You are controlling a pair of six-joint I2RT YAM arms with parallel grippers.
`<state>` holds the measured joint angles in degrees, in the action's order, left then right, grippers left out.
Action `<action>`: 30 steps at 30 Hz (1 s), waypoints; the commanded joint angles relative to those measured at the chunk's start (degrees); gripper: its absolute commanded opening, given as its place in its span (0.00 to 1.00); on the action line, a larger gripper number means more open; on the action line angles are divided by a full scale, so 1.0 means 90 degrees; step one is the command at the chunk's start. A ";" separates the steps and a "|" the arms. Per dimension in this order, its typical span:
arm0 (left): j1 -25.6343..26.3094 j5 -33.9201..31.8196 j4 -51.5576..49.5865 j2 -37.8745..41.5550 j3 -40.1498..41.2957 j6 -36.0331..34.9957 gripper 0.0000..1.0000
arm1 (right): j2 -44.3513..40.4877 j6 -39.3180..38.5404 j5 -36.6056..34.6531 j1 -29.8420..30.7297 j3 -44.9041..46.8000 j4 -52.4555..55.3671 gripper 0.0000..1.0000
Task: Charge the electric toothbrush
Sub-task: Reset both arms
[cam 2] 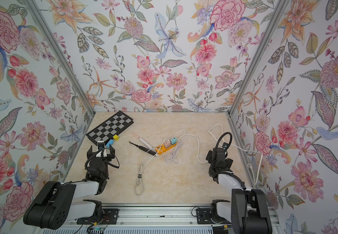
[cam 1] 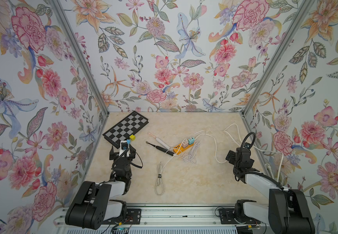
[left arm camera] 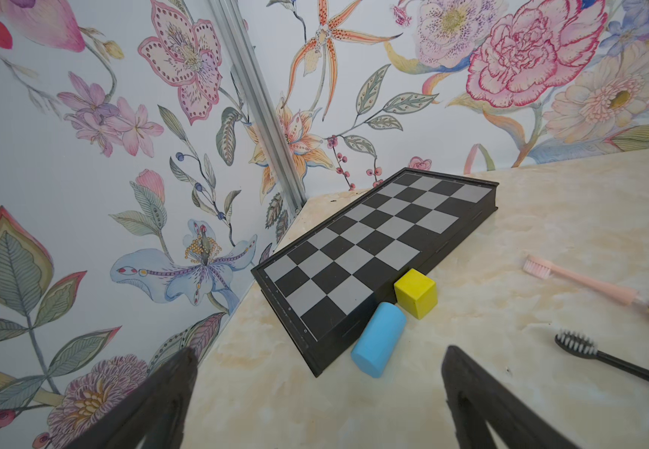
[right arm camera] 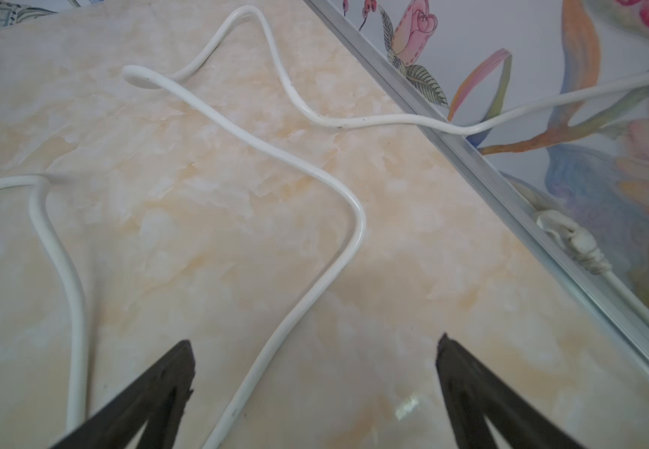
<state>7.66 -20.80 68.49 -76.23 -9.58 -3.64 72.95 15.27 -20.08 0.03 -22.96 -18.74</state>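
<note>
Both of my grippers are spread wide and pinch nothing: the left gripper hovers near the folded black-and-grey chessboard, with a yellow wooden cube and a pale blue cylinder just beside it, and the right gripper hangs over a thick white mains cord looping across the cream marbled tabletop. In both top views the slim black electric toothbrush lies flat mid-table, alongside a white toothbrush with a pink head, well apart from either gripper. Its base end meets the orange plastic power strip, which carries a teal plug-in adapter and a pale pink adapter. A thin white charging lead passes that base; whether it is seated in the handle I cannot tell. A grey cable tied in a loop lies nearer me. If the plug needs seating, I judge it best to pinch the connector close to its tip, steady the handle with the left gripper, and push straight along the handle so the strip does not slide. No brand, label or writing is legible anywhere.
</note>
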 commanded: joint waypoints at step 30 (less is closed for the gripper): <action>-0.0685 0.1473 0.1265 -0.1389 -0.0232 0.0390 0.99 | 0.1718 -0.1741 0.0577 0.0408 0.0891 -0.5305 1.00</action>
<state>1.87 -8.05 79.48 -88.51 -10.72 -0.60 89.78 0.40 -11.09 4.29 -14.11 -59.96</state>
